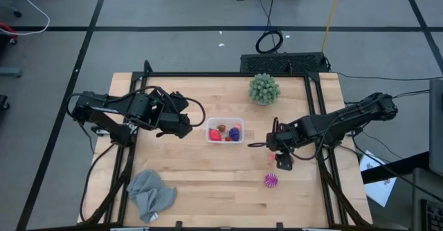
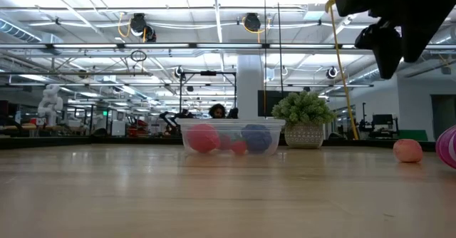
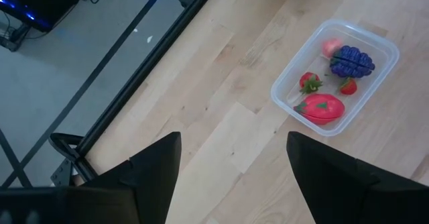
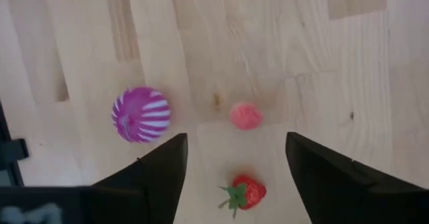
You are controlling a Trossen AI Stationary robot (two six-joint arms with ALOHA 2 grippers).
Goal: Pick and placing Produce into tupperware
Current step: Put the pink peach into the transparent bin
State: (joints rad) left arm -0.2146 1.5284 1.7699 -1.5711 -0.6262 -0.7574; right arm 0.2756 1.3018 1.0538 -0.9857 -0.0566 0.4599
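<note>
Three loose pieces lie right of the table's middle, so the strawberry between the right gripper's wide-spread fingers is best centred before closing, while the left gripper, also wide and empty, waits beside the tupperware.

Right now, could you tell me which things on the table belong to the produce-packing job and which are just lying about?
Part of the job:
- tupperware, already holding several produce pieces
- loose strawberry
- pink fruit
- striped magenta ball
- right gripper, open above the strawberry

Lying about:
- green potted plant
- grey cloth
</note>
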